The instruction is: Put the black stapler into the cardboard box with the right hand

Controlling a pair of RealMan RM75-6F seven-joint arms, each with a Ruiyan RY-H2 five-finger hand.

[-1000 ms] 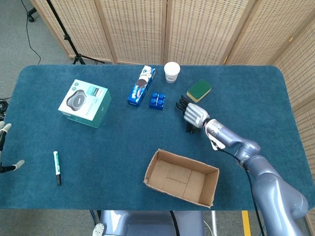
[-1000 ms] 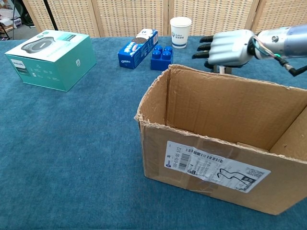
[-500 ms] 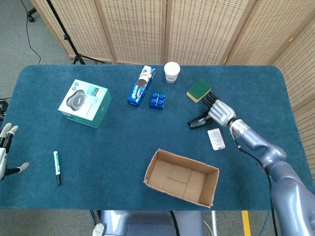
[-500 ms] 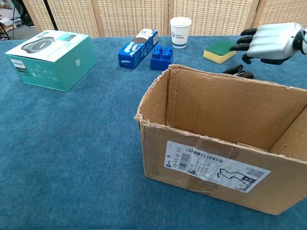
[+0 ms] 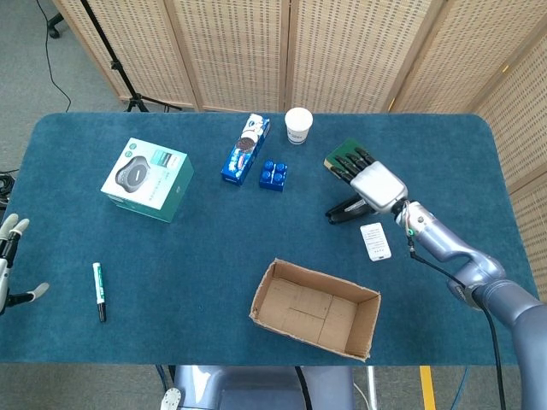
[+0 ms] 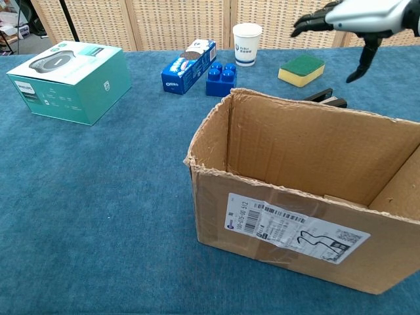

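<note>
The stapler [image 5: 348, 207] lies on the blue surface [image 5: 214, 231], well apart from the box [image 5: 314, 307] and beyond its far wall, with a white card [image 5: 375, 240] just beside it and the sponge [image 6: 302, 66] behind. It looks rigid and fairly dense for its size, hard plastic over metal, so expect some weight and a smooth skin that could slide. The top arm appears to stand slightly open from the base, so it may hinge and shift if you squeeze top to bottom. You'd do better taking it across its two long sides, near the middle, so it doesn't tip.

Your right robot hand [image 5: 370, 182] hovers above the stapler, empty, fingers spread and pointing toward the sponge, thumb hanging down on the chest view. It's raised clear of the stapler and not touching it. You'll likely need to lower and turn the palm over the body before closing.

Your left robot hand [image 5: 8, 256] sits at the surface's edge, fingers apart, holding nothing.
</note>
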